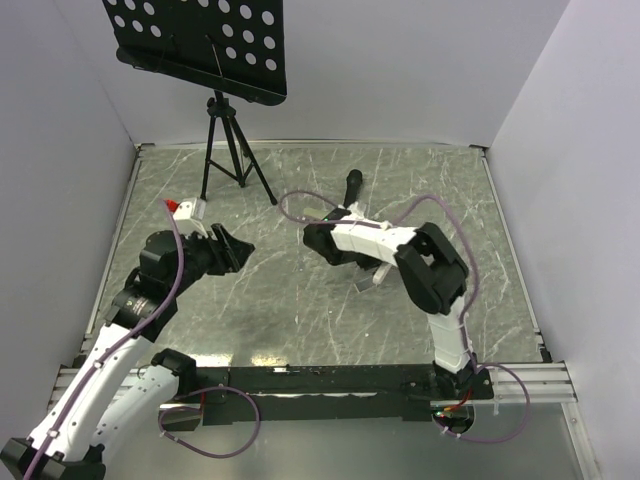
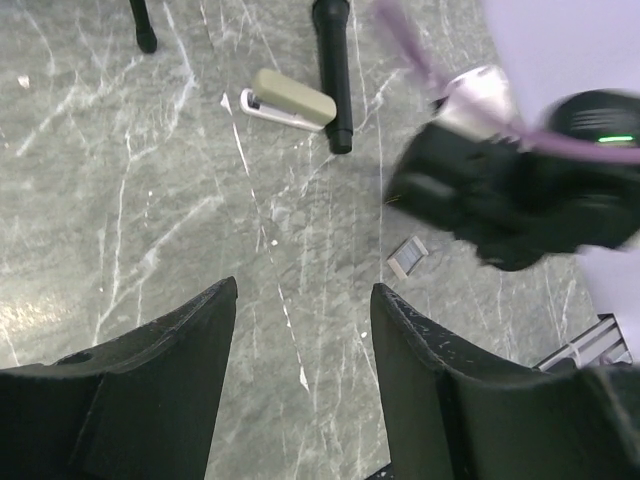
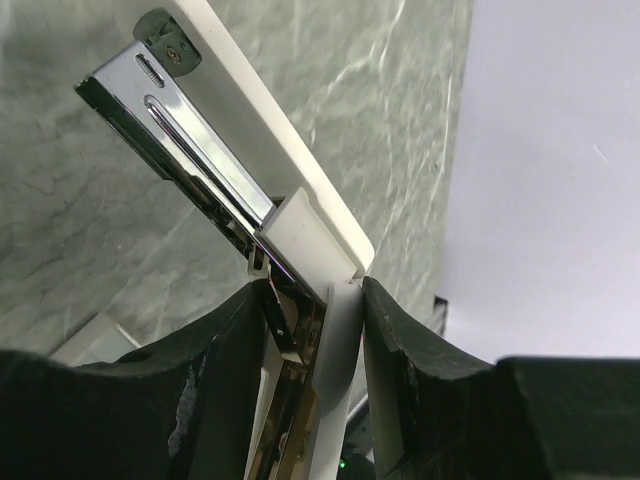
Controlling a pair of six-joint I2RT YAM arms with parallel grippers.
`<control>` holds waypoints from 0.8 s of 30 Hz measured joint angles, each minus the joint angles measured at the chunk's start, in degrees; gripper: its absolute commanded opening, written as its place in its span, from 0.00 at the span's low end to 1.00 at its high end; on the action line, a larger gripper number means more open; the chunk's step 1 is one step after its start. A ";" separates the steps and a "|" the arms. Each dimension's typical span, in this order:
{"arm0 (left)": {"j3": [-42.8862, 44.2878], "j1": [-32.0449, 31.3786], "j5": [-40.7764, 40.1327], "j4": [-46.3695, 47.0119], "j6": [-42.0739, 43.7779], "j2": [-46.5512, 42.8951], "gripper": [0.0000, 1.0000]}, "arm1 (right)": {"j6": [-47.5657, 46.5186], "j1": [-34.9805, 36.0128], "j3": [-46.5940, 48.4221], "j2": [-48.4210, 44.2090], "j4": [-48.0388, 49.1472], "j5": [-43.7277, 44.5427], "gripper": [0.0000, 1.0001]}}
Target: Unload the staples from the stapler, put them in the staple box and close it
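Gripping the stapler [image 3: 200, 130] by its rear end, the right hand [image 3: 315, 290] is clenched on it, and the chrome magazine is splayed apart from the white arm. The left hand [image 2: 303, 292] hovers released over the worktop [image 2: 150, 200]. A strip of staples [image 2: 407, 257] lies flat near the right arm.

right arm [image 2: 520, 190] motion-blurred | stapler [image 3: 215, 165] rear hidden inside right claw [image 3: 312, 300]

light: bright, even | glare: stapler [image 3: 190, 150] chrome | blur: right arm [image 2: 520, 200]
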 measured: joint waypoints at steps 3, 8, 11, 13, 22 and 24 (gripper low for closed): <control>0.00 0.00 0.20 -0.09 -1.18 1.14 0.60 | -2.10 0.13 -1.01 -5.57 0.59 -0.17 0.22; -1.11 0.17 3.72 0.81 -5.11 3.63 0.60 | -9.01 1.97 -9.49 -20.04 9.03 -3.61 0.22; -2.38 1.14 8.33 2.25 -8.92 6.45 0.62 | -12.61 4.55 -13.94 -27.10 16.00 -6.56 0.22; -3.23 1.84 11.72 4.42 -11.47 8.74 0.64 | -14.47 6.36 -16.65 -31.06 20.55 -8.22 0.22; -1.70 1.95 24.57 19.23 -16.70 20.44 0.70 | -18.08 16.28 -20.31 -34.99 34.25 -11.19 0.22; -0.13 1.51 25.90 21.09 -17.55 23.74 0.70 | -17.99 17.92 -20.11 -34.71 35.23 -11.21 0.22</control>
